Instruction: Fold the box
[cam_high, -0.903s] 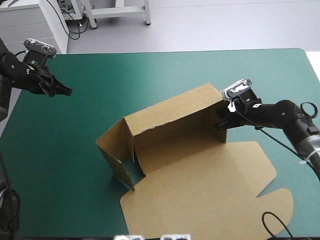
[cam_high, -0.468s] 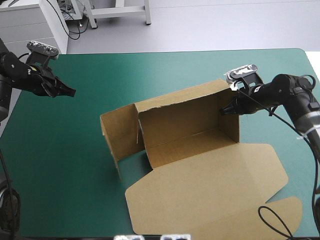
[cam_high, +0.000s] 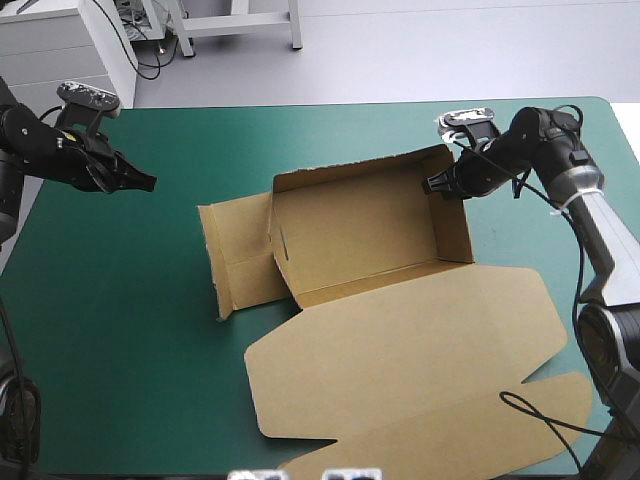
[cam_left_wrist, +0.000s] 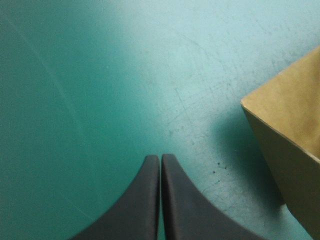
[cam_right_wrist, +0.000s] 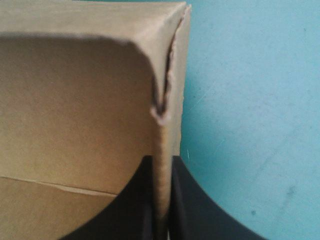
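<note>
Light, stiff brown box (cam_high: 370, 250), likely to crease along its scores; best taken by a wall's top edge near a corner. Sits mid-table (cam_high: 120, 330), lid flat on its near side. Pinched at its far right corner by the right gripper (cam_high: 432, 186). Well off its left, left gripper (cam_high: 148, 183) closed on nothing. Compared with earlier: swung round, left end wall splayed outward.

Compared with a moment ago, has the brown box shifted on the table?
Yes. The box has slid toward the far edge of the table, with the right gripper shut on its right-hand wall.
</note>
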